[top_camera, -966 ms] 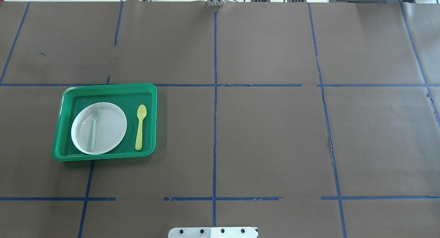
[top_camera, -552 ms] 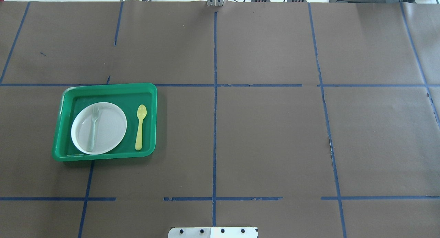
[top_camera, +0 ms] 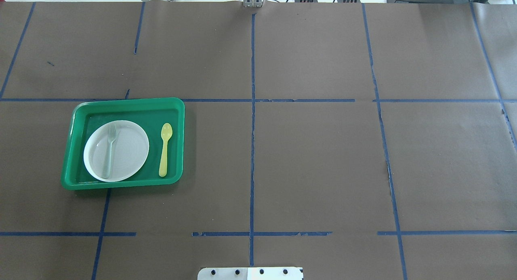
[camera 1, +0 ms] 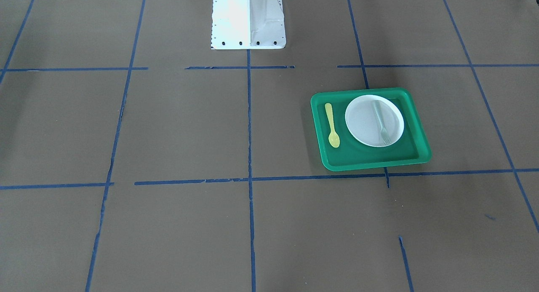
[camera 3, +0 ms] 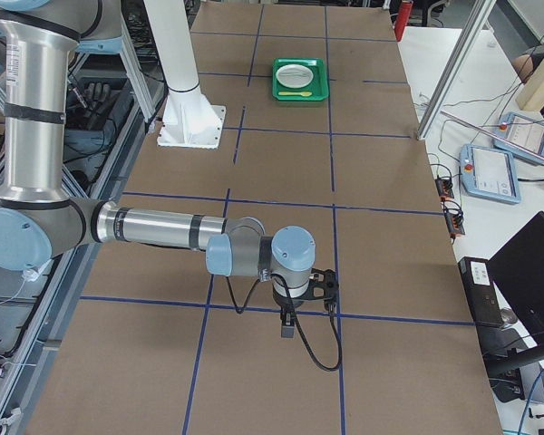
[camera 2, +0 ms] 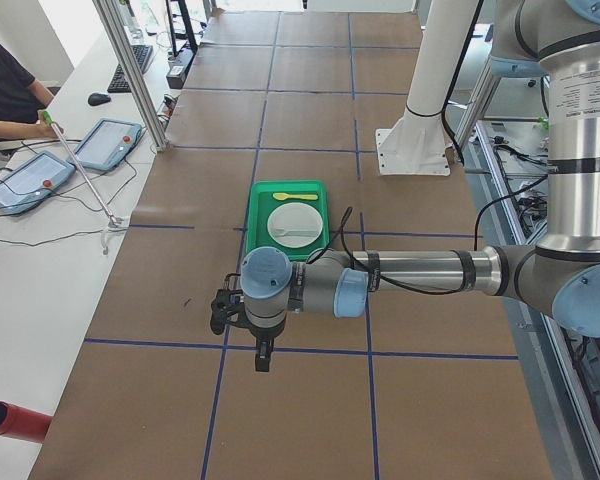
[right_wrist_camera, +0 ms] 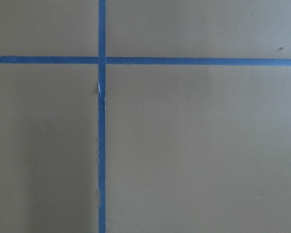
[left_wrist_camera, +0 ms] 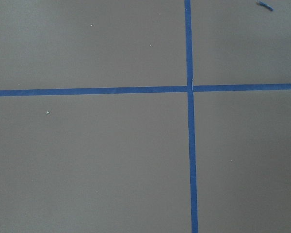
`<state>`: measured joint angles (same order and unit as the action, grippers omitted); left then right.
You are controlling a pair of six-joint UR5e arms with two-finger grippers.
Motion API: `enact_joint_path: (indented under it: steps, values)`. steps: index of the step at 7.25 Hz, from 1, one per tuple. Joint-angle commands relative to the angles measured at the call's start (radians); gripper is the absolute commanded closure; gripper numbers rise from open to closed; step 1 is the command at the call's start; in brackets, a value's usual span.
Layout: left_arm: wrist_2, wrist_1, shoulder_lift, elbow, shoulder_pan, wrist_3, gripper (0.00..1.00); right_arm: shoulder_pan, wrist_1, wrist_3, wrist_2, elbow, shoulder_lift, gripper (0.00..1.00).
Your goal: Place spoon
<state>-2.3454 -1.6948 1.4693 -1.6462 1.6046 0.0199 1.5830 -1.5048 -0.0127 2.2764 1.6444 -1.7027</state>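
Note:
The small yellow spoon (top_camera: 164,150) lies in the green tray (top_camera: 129,101), to the right of the white plate (top_camera: 127,150), bowl end pointing away from the robot. It also shows in the front view (camera 1: 332,125), where the tray (camera 1: 362,91) holds the plate (camera 1: 362,123). My left gripper (camera 2: 263,355) shows only in the left side view, hanging over the table far from the tray; I cannot tell if it is open or shut. My right gripper (camera 3: 288,326) shows only in the right side view, far from the tray; its state is unclear too.
A pale grey-green fork (top_camera: 109,150) lies on the plate. The robot's white base (camera 1: 248,18) stands at the table's near edge. The brown table cover carries a grid of blue tape lines. Operators' tablets (camera 2: 105,145) sit on the far desk.
Nothing on the table has moved. A thin grey tool at the table's far edge has shifted slightly left.

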Motion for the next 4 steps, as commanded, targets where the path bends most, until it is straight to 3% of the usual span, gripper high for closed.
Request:
enact_joint_path:
  steps: [1, 4]
  values:
    - [0.0, 0.0, 0.0, 0.0, 0.0, 0.0, 0.0, 0.0, 0.0, -0.001, 0.0, 0.0, 0.0, 0.0]
    - [0.001, -0.002, 0.0, -0.001, 0.0, -0.002, 0.0, 0.0, 0.002, -0.001, 0.0, 0.0, 0.0, 0.0]
